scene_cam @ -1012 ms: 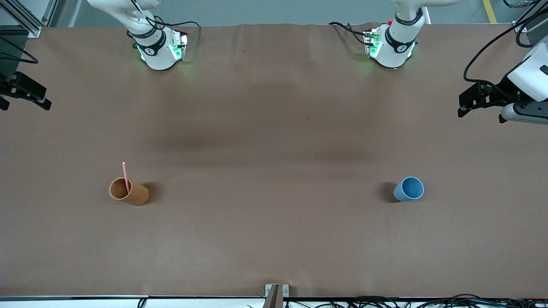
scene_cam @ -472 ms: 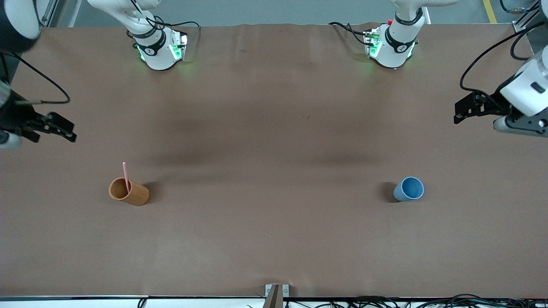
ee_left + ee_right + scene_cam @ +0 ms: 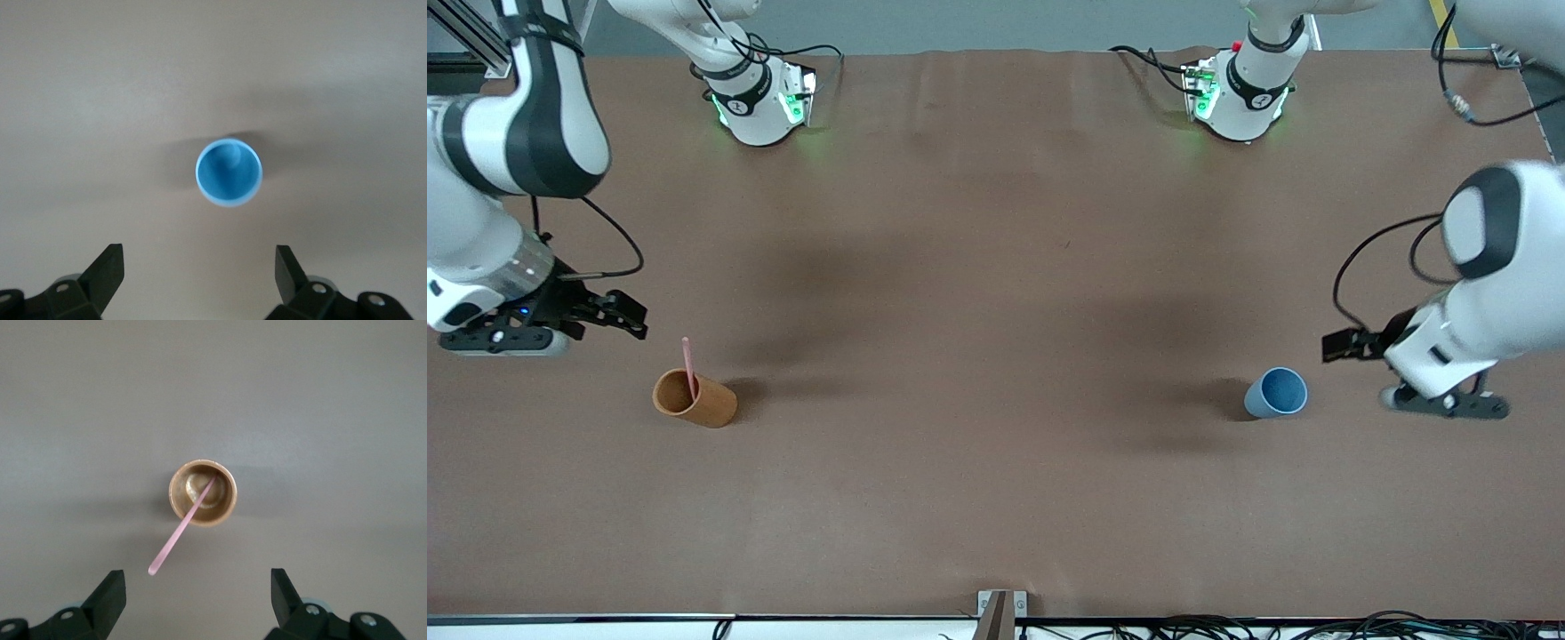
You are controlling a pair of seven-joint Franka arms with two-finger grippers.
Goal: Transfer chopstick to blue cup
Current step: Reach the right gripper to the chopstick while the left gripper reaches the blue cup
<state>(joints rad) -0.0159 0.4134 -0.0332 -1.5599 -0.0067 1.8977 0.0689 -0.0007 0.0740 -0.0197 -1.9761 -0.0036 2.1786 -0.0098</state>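
A pale pink chopstick [image 3: 687, 363] stands leaning in an orange-brown cup [image 3: 694, 398] toward the right arm's end of the table; both also show in the right wrist view, the chopstick [image 3: 180, 530] and the cup [image 3: 202, 493]. The blue cup [image 3: 1276, 393] stands upright and empty toward the left arm's end, and shows in the left wrist view [image 3: 229, 172]. My right gripper [image 3: 633, 316] [image 3: 198, 585] is open and empty, up in the air beside the orange-brown cup. My left gripper [image 3: 1338, 345] [image 3: 200, 261] is open and empty, up beside the blue cup.
The brown table cover [image 3: 996, 311] runs the whole width. Both arm bases [image 3: 760, 102] stand at the table's edge farthest from the front camera. A small metal bracket [image 3: 1000, 609] sits at the nearest edge.
Both arms have swung in from the table's ends. The right gripper moved toward the orange-brown cup, the left gripper toward the blue cup. The cups and the chopstick have not moved.
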